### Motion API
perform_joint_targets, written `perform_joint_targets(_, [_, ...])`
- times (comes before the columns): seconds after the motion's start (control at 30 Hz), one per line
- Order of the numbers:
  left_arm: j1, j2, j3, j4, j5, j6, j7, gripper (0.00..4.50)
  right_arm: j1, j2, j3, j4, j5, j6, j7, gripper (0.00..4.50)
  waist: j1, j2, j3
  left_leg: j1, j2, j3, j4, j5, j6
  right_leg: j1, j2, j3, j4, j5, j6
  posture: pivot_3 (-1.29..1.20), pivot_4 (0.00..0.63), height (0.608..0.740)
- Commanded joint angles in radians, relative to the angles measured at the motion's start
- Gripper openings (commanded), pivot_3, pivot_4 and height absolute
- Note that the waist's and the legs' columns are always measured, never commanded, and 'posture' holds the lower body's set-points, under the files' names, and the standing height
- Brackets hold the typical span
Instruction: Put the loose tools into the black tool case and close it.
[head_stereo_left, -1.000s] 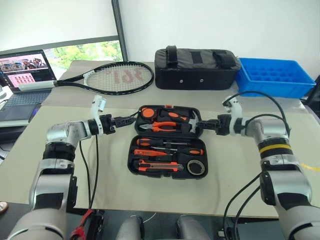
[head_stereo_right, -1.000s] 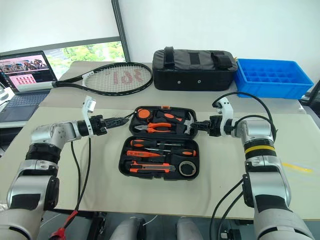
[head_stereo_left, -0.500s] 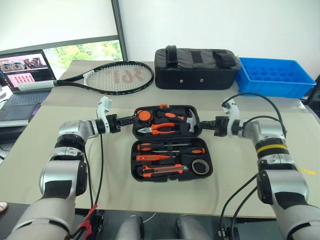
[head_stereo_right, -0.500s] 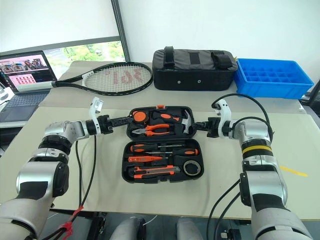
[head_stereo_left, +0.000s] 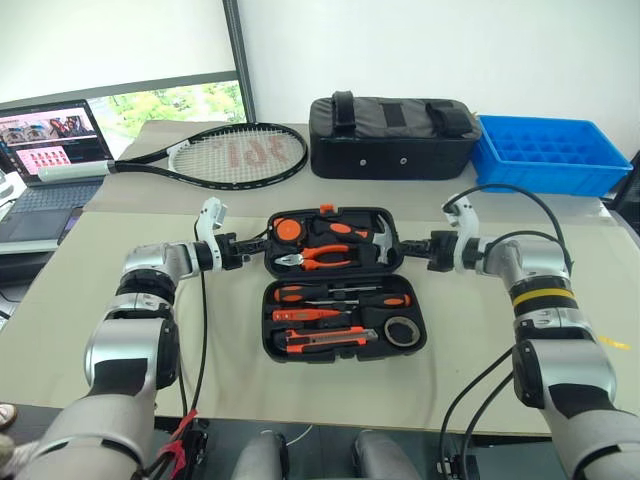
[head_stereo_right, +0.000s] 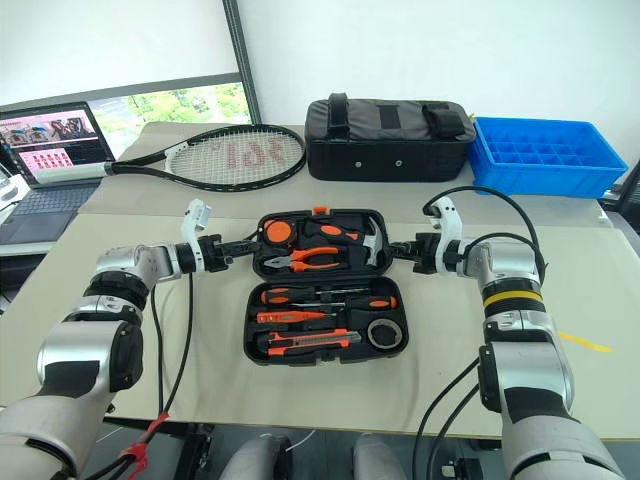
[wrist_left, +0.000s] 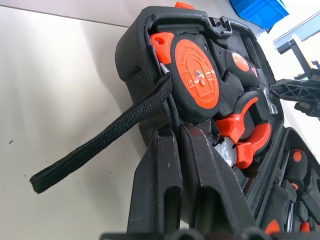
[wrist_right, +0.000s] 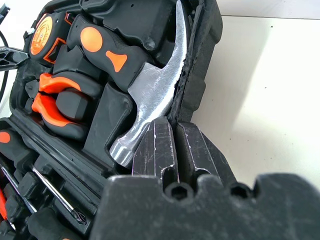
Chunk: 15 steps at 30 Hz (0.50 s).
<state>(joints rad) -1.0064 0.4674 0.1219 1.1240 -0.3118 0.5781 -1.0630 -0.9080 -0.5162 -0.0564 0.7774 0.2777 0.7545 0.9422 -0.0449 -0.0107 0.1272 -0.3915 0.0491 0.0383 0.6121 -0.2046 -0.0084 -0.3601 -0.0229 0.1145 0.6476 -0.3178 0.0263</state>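
The black tool case (head_stereo_left: 335, 357) lies open on the table, its lid half toward the far side. Two screwdrivers (head_stereo_left: 340, 297), a slim orange tester screwdriver (head_stereo_left: 310, 315), a utility knife (head_stereo_left: 330, 338) and a black tape roll (head_stereo_left: 403, 331) sit in the near half's slots. Pliers (head_stereo_left: 320, 255), a hammer (wrist_right: 150, 95) and an orange tape measure (wrist_left: 197, 80) fill the far half. My left gripper (head_stereo_left: 258, 243) is shut on the far half's left rim, beside the wrist cord (wrist_left: 100, 145). At the opposite rim, by the hammer head, my right gripper (head_stereo_left: 405, 246) is shut too.
A tennis racket (head_stereo_left: 230, 155) lies at the far left, with a laptop (head_stereo_left: 45, 150) past the table's left edge. Behind the case stand a black fabric bag (head_stereo_left: 390, 135) and a blue compartment tray (head_stereo_left: 550, 150).
My left arm swung in toward the case and its gripper closed on the lid's left rim. The right gripper closed on the right rim without shifting.
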Motion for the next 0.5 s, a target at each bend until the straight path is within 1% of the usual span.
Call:
perform_joint_targets(0.03, [-0.024, -0.025, 0.032, -0.063, -0.012, -0.090, -0.002, 0.03, -0.032, 0.018, -0.053, -0.071, 0.036, -0.114, 0.002, 0.00, 0.001, 0.000, 0.000, 0.000, 0.000, 0.000, 0.000, 0.000, 0.000, 0.000, 0.000, 0.000, 0.000, 0.000, 0.000, 0.00, 0.150, 0.708])
perform_joint_targets(0.13, [-0.025, -0.027, 0.041, -0.107, -0.011, -0.171, -0.004, 0.03, -0.024, 0.018, -0.073, -0.077, 0.044, -0.179, 0.007, 0.00, 0.002, 0.000, 0.000, -0.004, 0.000, 0.000, 0.000, 0.001, -0.001, -0.003, 0.000, 0.000, 0.000, 0.000, 0.000, 0.00, 0.150, 0.708])
perform_joint_targets(0.23, [-0.006, -0.030, 0.037, -0.185, -0.001, -0.279, 0.007, 0.03, 0.006, 0.016, -0.078, -0.106, 0.039, -0.265, 0.027, 0.00, 0.004, 0.000, 0.000, -0.009, 0.000, -0.001, -0.001, 0.003, -0.005, -0.009, 0.000, 0.000, 0.002, 0.001, 0.000, 0.00, 0.150, 0.708])
perform_joint_targets(0.3, [0.035, -0.034, 0.016, -0.248, 0.030, -0.403, 0.010, 0.03, 0.048, 0.016, -0.073, -0.147, 0.036, -0.353, 0.060, 0.00, 0.004, 0.001, 0.000, -0.011, 0.000, -0.001, -0.002, 0.003, -0.006, -0.009, 0.000, -0.001, 0.003, 0.002, 0.000, 0.00, 0.150, 0.708])
perform_joint_targets(0.37, [0.068, -0.031, -0.010, -0.279, 0.066, -0.487, 0.009, 0.03, 0.076, 0.015, -0.068, -0.173, 0.036, -0.399, 0.083, 0.00, 0.005, 0.001, 0.000, -0.011, 0.000, -0.001, -0.002, 0.004, -0.006, -0.009, 0.000, -0.001, 0.003, 0.002, 0.000, 0.00, 0.150, 0.708])
perform_joint_targets(0.43, [0.122, -0.029, -0.031, -0.313, 0.099, -0.620, -0.001, 0.03, 0.125, 0.006, -0.048, -0.190, 0.007, -0.539, 0.128, 0.00, 0.005, 0.001, -0.001, -0.011, 0.000, -0.001, -0.002, 0.004, -0.006, -0.009, 0.000, -0.002, 0.003, 0.002, 0.000, 0.00, 0.150, 0.708])
perform_joint_targets(0.5, [0.153, -0.031, -0.034, -0.324, 0.114, -0.696, 0.011, 0.03, 0.153, 0.006, -0.052, -0.187, 0.004, -0.634, 0.155, 0.00, 0.007, 0.002, -0.001, -0.011, 0.001, -0.001, -0.003, 0.004, -0.006, -0.009, -0.001, -0.002, 0.002, 0.002, 0.000, 0.00, 0.150, 0.708])
